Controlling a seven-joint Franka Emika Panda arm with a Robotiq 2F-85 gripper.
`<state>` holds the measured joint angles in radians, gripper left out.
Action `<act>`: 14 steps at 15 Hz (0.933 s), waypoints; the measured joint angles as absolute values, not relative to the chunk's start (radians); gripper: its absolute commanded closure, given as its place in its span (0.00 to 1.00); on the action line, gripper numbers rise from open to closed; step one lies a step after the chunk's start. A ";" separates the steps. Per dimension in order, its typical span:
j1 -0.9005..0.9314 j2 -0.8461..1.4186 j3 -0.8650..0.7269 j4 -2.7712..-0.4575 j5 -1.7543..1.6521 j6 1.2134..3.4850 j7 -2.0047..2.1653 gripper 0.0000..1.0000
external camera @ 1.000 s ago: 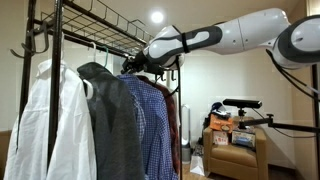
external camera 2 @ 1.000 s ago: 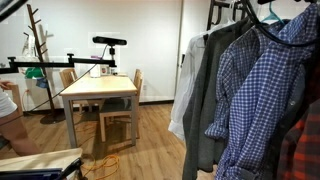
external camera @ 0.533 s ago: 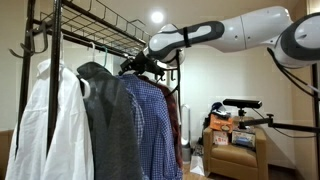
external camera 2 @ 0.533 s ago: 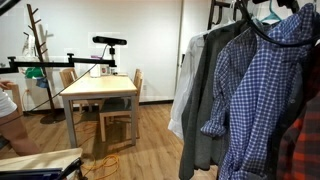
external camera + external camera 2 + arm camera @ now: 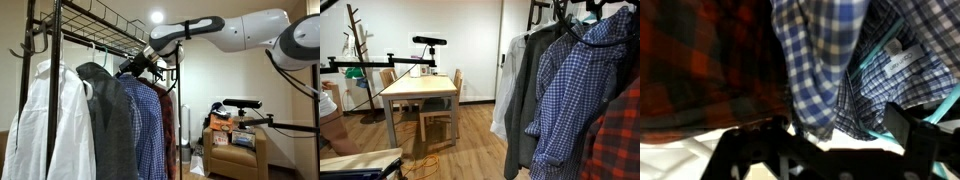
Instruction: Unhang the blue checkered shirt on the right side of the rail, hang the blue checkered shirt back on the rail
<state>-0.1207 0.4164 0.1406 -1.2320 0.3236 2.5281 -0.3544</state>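
Gripper [image 5: 142, 66] at blue checkered shirt [image 5: 570, 90] | red plaid shirt [image 5: 620, 140] touching it

In an exterior view, a white shirt [image 5: 40, 120] hangs at 8 o'clock, a grey jacket [image 5: 110, 122] just at its 3 o'clock; an armchair [image 5: 250, 158] holding boxes [image 5: 222, 124] sits at 4 o'clock. In an exterior view, a wooden table [image 5: 420, 90] stands at 9 o'clock, a red plaid shirt [image 5: 620, 140] at 4 o'clock.

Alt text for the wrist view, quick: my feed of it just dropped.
The blue checkered shirt fills the centre and right, its fabric hanging between the black pincer fingers at the bottom edge; they are open and clamp nothing. A dark red plaid shirt fills the left.
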 measured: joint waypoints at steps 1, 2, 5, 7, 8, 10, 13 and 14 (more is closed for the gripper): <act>-0.125 0.420 0.141 -1.225 0.324 2.520 -0.356 0.00; -0.127 0.422 0.141 -1.222 0.324 2.519 -0.356 0.00; -0.130 0.426 0.141 -1.218 0.324 2.527 -0.356 0.00; -0.130 0.427 0.141 -1.218 0.324 2.532 -0.356 0.00; -0.130 0.429 0.141 -1.218 0.324 2.540 -0.356 0.00; -0.128 0.436 0.141 -1.219 0.323 2.580 -0.356 0.00; -0.119 0.455 0.140 -1.221 0.315 2.678 -0.356 0.26; -0.115 0.458 0.135 -1.221 0.309 2.693 -0.356 0.33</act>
<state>-0.1153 0.4582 0.1354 -1.2213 0.3091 2.6926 -0.3559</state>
